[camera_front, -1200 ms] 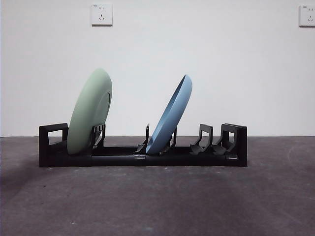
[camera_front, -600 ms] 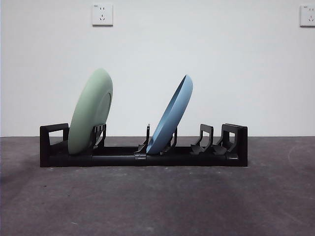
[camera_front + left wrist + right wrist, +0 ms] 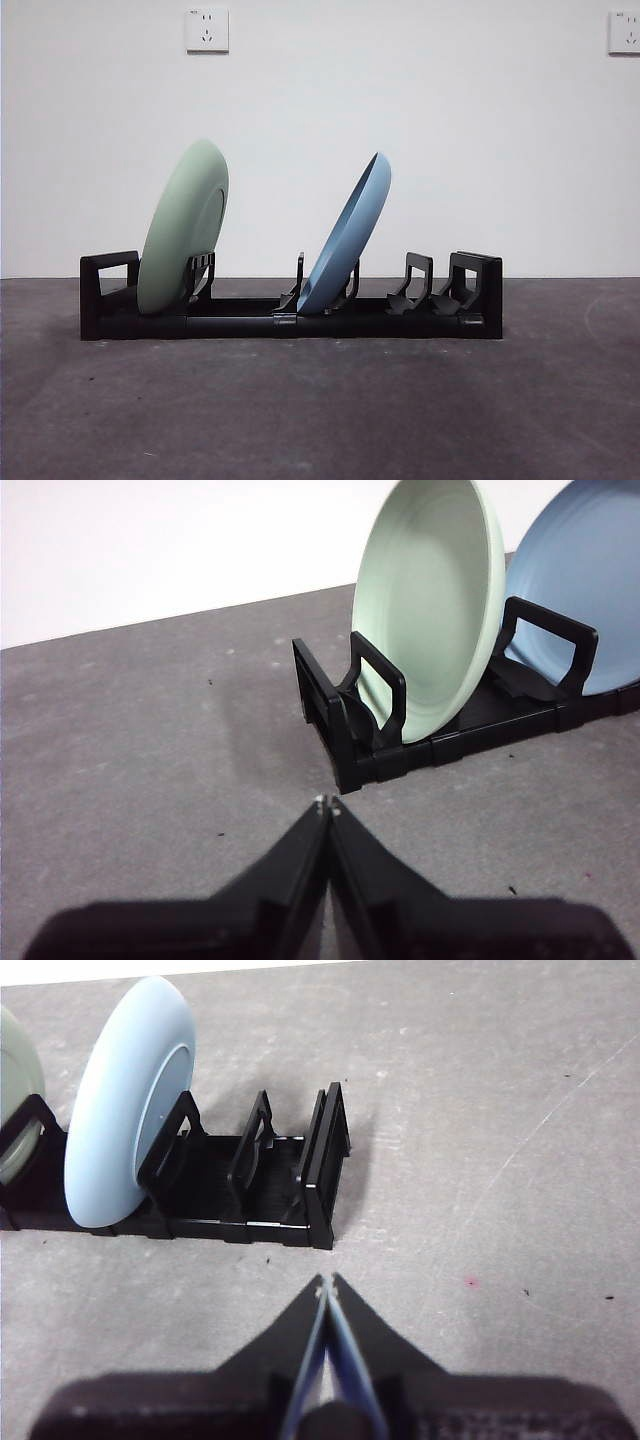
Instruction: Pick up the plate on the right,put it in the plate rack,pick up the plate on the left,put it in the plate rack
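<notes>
1. Rack [image 3: 290, 322]: long, low, black plate rack on the grey table [image 3: 320, 410], holding a tilted green plate [image 3: 183, 228] and blue plate [image 3: 347, 236].
2. Only the wrist views show the left gripper [image 3: 326, 802] and right gripper [image 3: 326, 1282], both clenched empty, off the rack's ends.

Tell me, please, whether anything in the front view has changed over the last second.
Nothing visibly changed. The green plate and the blue plate stand tilted in the rack as before, and no arm enters the front view. In the wrist views the left tool and the right tool are shut and clear of the rack.
</notes>
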Robot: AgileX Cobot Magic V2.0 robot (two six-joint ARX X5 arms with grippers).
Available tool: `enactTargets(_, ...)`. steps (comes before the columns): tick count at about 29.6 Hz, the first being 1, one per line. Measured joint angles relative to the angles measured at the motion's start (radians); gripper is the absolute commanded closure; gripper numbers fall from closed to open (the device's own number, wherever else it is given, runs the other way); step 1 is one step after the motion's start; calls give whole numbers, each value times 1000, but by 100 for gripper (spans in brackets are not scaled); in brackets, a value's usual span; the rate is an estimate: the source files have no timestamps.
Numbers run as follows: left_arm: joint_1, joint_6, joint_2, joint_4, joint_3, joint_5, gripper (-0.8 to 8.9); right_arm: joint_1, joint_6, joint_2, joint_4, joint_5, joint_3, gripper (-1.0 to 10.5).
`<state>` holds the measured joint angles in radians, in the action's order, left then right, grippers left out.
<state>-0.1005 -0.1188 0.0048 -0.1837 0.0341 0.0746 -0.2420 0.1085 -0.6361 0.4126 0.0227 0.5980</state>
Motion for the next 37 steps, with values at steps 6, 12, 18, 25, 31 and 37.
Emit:
enactTargets(6, 0, 7, 0, 4, -16, 0, 817, 0, 0, 0, 0, 0, 0, 943)
enactTargets(12, 0, 7, 0, 5, -16, 0, 817, 0, 0, 0, 0, 0, 0, 943)
enactTargets(18, 0, 7, 0, 4, -16, 0, 817, 0, 0, 0, 0, 0, 0, 943)
enactTargets(25, 0, 7, 0, 4, -16, 0, 817, 0, -21, 68, 58, -49, 0, 944)
enactTargets(31, 0, 7, 0, 5, -16, 0, 817, 56, -148, 321, 14, -49, -34, 944)
enactTargets(37, 0, 7, 0, 5, -16, 0, 817, 173, -157, 504, -46, 26, -249, 944)
